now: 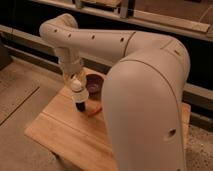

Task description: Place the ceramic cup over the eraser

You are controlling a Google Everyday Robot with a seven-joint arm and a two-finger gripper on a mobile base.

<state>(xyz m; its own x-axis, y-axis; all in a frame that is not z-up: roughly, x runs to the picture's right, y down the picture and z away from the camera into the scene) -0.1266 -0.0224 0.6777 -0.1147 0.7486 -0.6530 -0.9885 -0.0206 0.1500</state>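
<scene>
My gripper (75, 81) hangs from the arm's wrist over the left part of the wooden table (55, 132). It is shut on the ceramic cup (76, 87), a small whitish cylinder seen just below the wrist. Directly under the cup stands the eraser (80, 105), a small black upright block; the cup's lower edge sits at the eraser's top. Whether the cup covers part of the eraser I cannot tell.
A dark purple round bowl (93, 84) stands just right of the cup. An orange-red stick (95, 111) lies on the table beside the eraser. The robot's large white arm body (145, 115) blocks the right half of the table. Floor lies to the left.
</scene>
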